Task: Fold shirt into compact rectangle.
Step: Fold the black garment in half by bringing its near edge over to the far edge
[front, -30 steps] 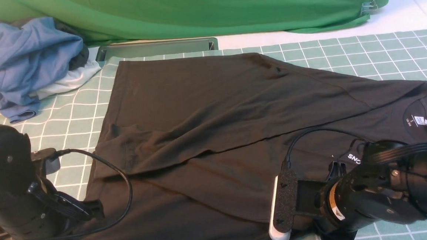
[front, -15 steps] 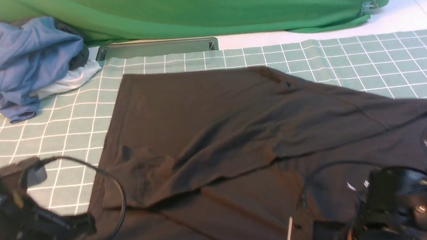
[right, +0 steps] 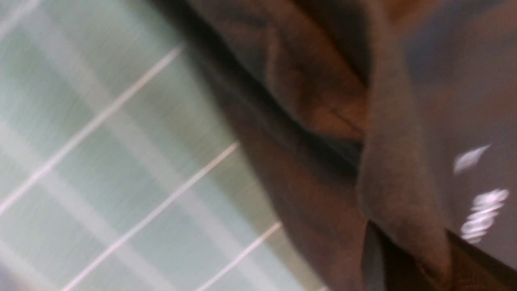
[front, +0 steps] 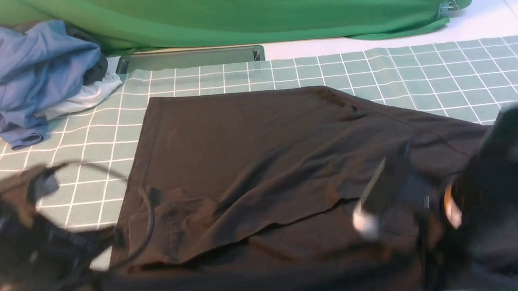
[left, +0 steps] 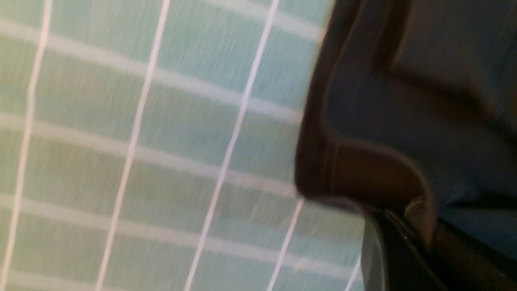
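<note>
Left gripper, front view: blurred, at the near-left hem corner of the black long-sleeved cotton shirt; jaw gap unreadable from here. Right gripper is also smeared, tucked under its own arm at the near-right chest edge. Shirt lies on the pale green gridded surface, hem left, collar end right, with one sleeve folded across the body. Heap of blue and white garments is well apart, far left.

My read: the step is taking the near long edge over to the far one. Raise both ends level, hold the cloth taut between them, and go gently so the sleeve doesn't slide. Land the edge parallel to a grid line.

Left wrist view: settles the grip. Gripper is clamped tight on the hem edge, cloth curling out of the pinch over bare grid. Front view hides this.

Right wrist view: gripper closed narrow on a bunched fold of shirt, white logo lettering near the pinch. Only this view shows it looks like more than one layer caught, so there's a risk of a lump on that side
</note>
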Controlling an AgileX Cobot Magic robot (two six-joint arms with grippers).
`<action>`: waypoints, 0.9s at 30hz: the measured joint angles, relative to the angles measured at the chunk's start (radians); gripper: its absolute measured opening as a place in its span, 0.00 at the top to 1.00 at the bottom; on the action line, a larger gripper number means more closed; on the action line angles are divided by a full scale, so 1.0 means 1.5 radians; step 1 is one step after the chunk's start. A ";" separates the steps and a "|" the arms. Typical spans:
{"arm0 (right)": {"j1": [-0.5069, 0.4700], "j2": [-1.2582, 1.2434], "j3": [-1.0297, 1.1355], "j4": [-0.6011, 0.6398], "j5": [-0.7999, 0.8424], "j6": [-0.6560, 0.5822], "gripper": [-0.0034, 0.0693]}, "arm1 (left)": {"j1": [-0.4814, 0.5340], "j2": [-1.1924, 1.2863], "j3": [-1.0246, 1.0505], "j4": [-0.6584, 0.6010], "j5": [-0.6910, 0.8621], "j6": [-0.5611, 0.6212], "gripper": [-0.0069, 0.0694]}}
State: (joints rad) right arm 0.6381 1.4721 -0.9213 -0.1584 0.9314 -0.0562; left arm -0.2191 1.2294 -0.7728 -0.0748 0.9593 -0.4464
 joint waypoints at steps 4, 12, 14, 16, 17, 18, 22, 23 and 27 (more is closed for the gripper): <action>-0.063 0.027 -0.080 -0.001 -0.002 -0.024 0.84 | 0.003 0.085 -0.066 0.000 -0.085 -0.001 0.89; -0.145 0.130 -0.183 -0.001 -0.089 -0.052 0.84 | 0.086 0.271 -0.267 -0.082 -0.118 0.072 0.89; -0.162 0.166 -0.205 -0.001 -0.129 -0.056 0.84 | 0.111 0.328 -0.324 -0.119 -0.118 0.113 0.89; -0.174 0.196 -0.225 -0.001 -0.163 -0.057 0.84 | 0.124 0.373 -0.369 -0.149 -0.115 0.152 0.89; -0.180 0.213 -0.237 -0.001 -0.182 -0.054 0.84 | 0.128 0.397 -0.394 -0.159 -0.112 0.171 0.89; -0.186 0.230 -0.249 -0.001 -0.199 -0.046 0.84 | 0.129 0.421 -0.419 -0.164 -0.111 0.183 0.89; -0.196 0.290 -0.300 -0.001 -0.227 -0.028 0.84 | 0.129 0.500 -0.505 -0.178 -0.112 0.198 0.89; -0.197 0.307 -0.316 -0.001 -0.229 -0.026 0.84 | 0.129 0.521 -0.529 -0.180 -0.116 0.198 0.89; -0.197 0.367 -0.380 -0.002 -0.238 -0.025 0.84 | 0.129 0.594 -0.614 -0.179 -0.157 0.198 0.89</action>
State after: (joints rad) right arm 0.3424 2.0220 -1.4906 -0.1612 0.5743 -0.0933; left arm -0.0252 2.1206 -1.6935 -0.3430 0.7233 -0.1492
